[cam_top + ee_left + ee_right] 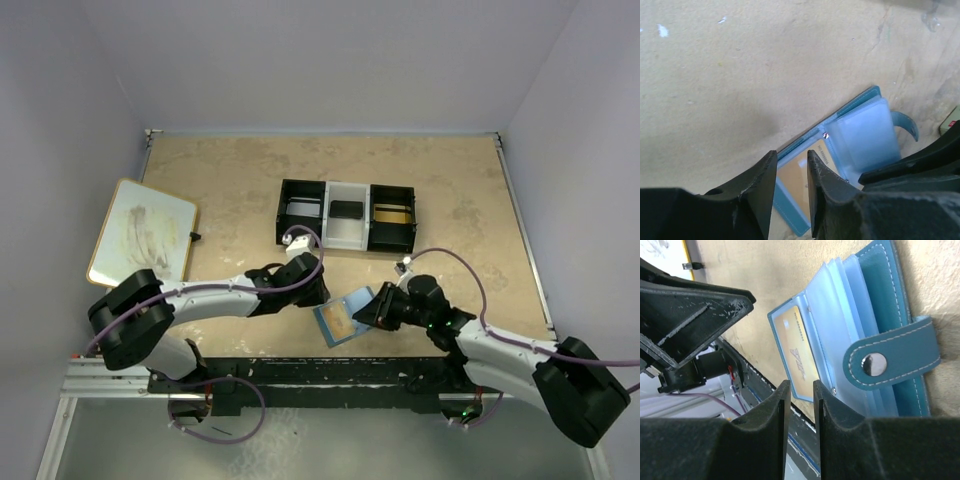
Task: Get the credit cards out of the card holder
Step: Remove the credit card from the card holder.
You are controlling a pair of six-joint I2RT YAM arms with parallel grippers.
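Observation:
The card holder (343, 318), a blue bifold wallet, lies open on the table near the front edge. Its clear pockets (865, 130) fan out, and the snap tab (895, 360) sticks out to one side. A gold-yellow credit card (792, 175) sits in the left pocket and also shows in the right wrist view (797, 350). My left gripper (790, 155) hovers over that left half, jaws narrowly apart, with the card showing through the gap. My right gripper (801, 385) is at the wallet's right half (368, 310), jaws narrowly apart with nothing between them. No pale card shows.
A black-and-white compartment tray (346, 216) stands behind the wallet at mid-table. A white board (142, 232) lies at the left. The black rail of the table's front edge (320, 370) runs just below the wallet. Both arms crowd the wallet from either side.

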